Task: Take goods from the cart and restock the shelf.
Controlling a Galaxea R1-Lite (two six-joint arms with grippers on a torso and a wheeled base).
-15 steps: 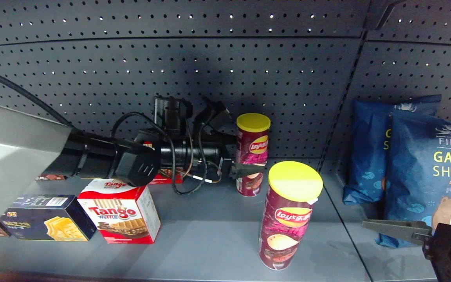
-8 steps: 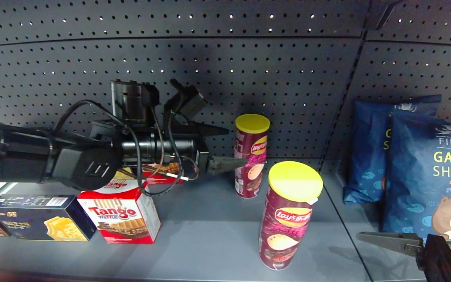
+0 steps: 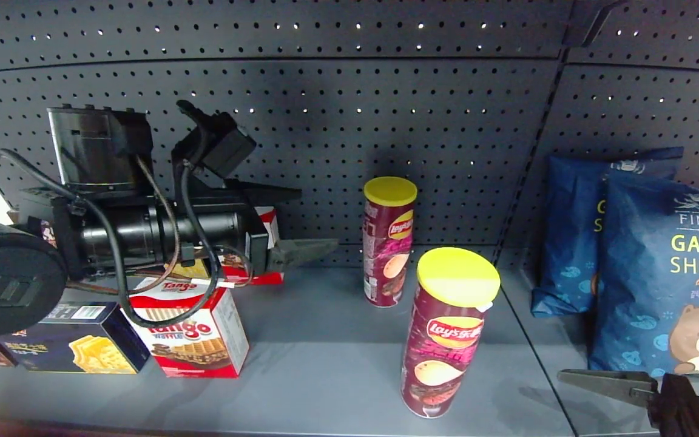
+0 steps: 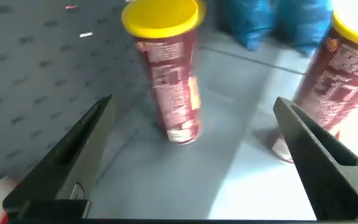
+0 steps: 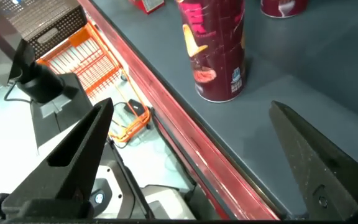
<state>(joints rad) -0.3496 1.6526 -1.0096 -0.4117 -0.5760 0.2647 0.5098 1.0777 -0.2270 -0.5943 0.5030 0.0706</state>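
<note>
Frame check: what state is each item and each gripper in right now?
Rear can: upright on the shelf, lid on, not gripped.
Front can: upright near the shelf's front edge, lid on.
Wafer box: closed, standing.
Dark box: closed, lying flat.
Blue bags: standing against the back panel.
Left gripper: open, empty.
Right gripper: open, empty.

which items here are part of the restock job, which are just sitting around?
Job: rear chip can, front chip can, shelf, orange wire basket.
Just there: wafer box, dark cracker box, blue snack bags.
</note>
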